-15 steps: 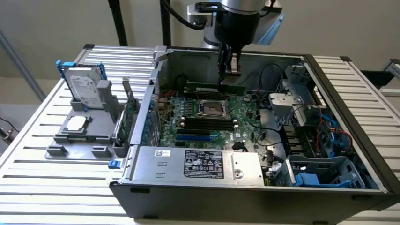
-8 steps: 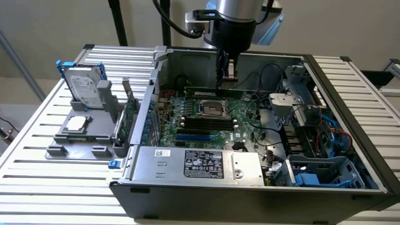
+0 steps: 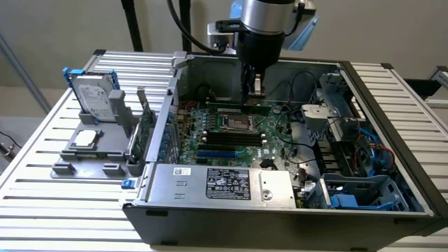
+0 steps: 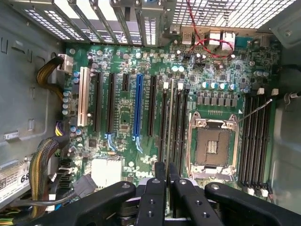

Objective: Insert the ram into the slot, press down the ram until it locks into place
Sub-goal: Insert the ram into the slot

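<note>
In the exterior view, the hand [image 3: 253,93] is reaching into the open computer case [image 3: 280,210] with its fingers shut above the top edge of the ram [image 3: 234,106]. The ram is sitting directly under the hand, long edge level, in the slot [image 3: 227,111] on the far side of the silver processor socket [image 3: 238,124]. Whether it is locked into place, I cannot tell. The main risk, as I judge it, is a skewed stick. The hand is above it near the middle, so if one end is sitting higher than the other, a push could seat only one end and leave that end's clip unlatched. Pressing with the notch out of line could strain the board beneath.

In the wrist view, the hand [image 4: 167,172] is showing its two inner fingers [image 4: 154,197] drawn almost together. The ram [image 4: 170,117] is running edge-on straight out from beneath them as a thin pale line. It is lying among several parallel black slots, with the processor socket [image 4: 212,146] just to one side. Because those slots are sitting so close together, a small sideways offset could bring the fingers down beside the stick. The fingertips are also narrow, so the stick could be tilting beneath them under load.
</note>
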Action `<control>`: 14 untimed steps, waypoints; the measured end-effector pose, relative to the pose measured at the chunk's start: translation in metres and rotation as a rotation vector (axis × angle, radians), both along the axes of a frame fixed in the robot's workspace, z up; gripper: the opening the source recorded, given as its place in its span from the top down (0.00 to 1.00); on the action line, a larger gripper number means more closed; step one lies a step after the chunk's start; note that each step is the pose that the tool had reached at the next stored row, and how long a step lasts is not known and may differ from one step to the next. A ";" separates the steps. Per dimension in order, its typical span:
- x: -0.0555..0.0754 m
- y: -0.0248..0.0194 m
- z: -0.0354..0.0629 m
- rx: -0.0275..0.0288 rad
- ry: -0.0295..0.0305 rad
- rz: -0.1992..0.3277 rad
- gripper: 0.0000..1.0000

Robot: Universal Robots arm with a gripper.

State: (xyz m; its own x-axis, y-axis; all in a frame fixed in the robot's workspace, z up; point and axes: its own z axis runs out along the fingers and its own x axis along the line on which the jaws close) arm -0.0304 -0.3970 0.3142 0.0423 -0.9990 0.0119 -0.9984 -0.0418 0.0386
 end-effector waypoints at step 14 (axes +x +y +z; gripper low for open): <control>0.000 0.0000 -0.0255 0.0001 -0.0001 0.011 0.87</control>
State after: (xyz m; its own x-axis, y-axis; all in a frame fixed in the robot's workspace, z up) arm -0.0304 -0.3970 0.2887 0.0531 -0.9985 0.0118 -0.9979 -0.0526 0.0385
